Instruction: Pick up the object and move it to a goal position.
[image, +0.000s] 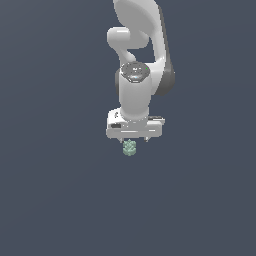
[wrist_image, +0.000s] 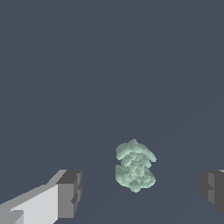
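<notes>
The object (image: 129, 148) is a small pale mint-green knobbly lump lying just below the white gripper bar in the exterior view. In the wrist view the object (wrist_image: 134, 165) sits between the two fingers, apart from both. My gripper (image: 135, 140) hangs over it, open, with wide gaps on each side of the lump. One grey fingertip (wrist_image: 70, 192) and the other fingertip (wrist_image: 213, 189) show at the picture's edges. Nothing is held.
The white arm (image: 135, 75) rises above the gripper. A plain dark grey-blue surface (image: 60, 190) fills both views, with no other objects or edges in sight.
</notes>
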